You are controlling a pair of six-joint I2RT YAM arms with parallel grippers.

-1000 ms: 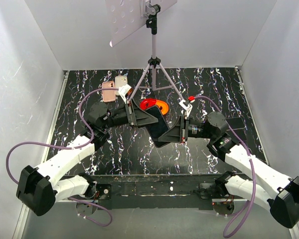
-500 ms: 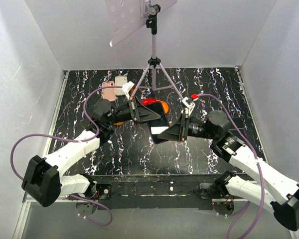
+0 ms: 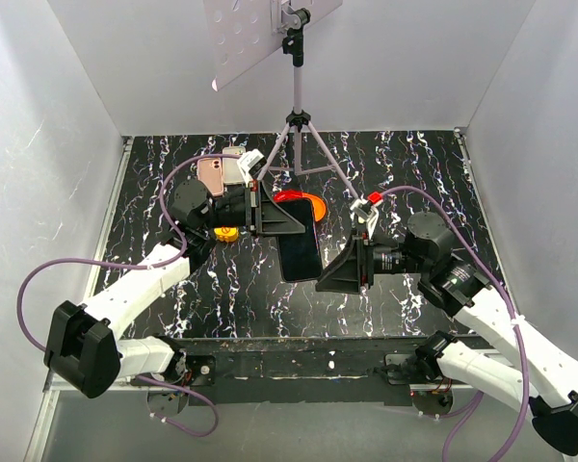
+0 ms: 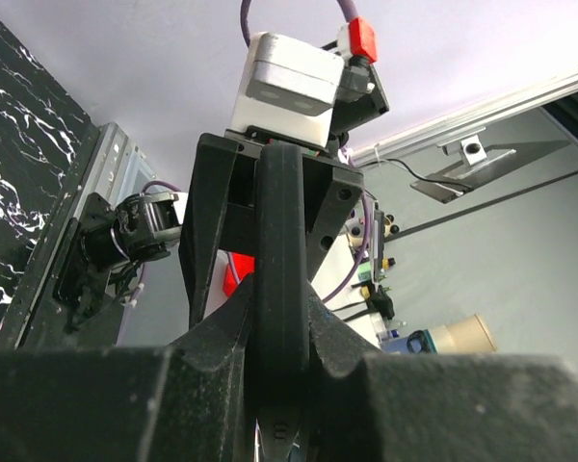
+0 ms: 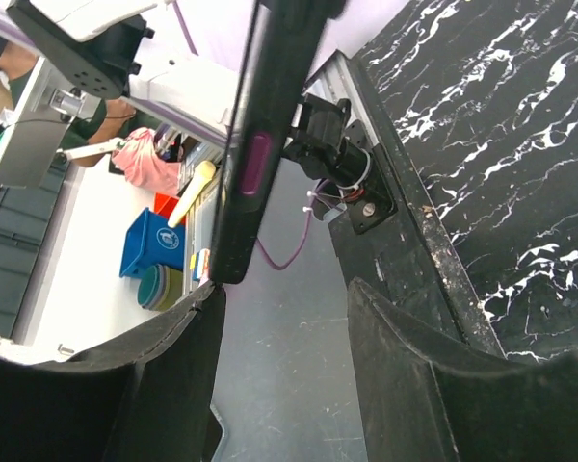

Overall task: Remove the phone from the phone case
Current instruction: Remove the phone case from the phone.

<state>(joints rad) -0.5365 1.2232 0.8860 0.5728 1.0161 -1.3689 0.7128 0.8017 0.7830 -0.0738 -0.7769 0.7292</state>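
The phone in its black case (image 3: 299, 248) hangs in the air over the middle of the table. My left gripper (image 3: 291, 221) is shut on its upper end. In the left wrist view the black edge (image 4: 281, 241) runs straight up between the shut fingers of that gripper (image 4: 281, 322). My right gripper (image 3: 328, 276) is open just right of the phone's lower end and holds nothing. In the right wrist view the phone edge with a purple side button (image 5: 255, 154) slants down to the tip of the left finger (image 5: 188, 327), and the gap of the gripper (image 5: 284, 298) is empty.
Two pinkish phones (image 3: 212, 174) (image 3: 234, 167) lie at the back left. A red-orange object (image 3: 306, 201) and a small yellow one (image 3: 225, 233) lie behind the left gripper. A tripod (image 3: 296, 125) stands at the back centre. White walls enclose the table.
My right gripper has let go of the phone's lower end, opened and drawn back to the right. My left gripper has taken hold, and the phone has swung nearer to upright.
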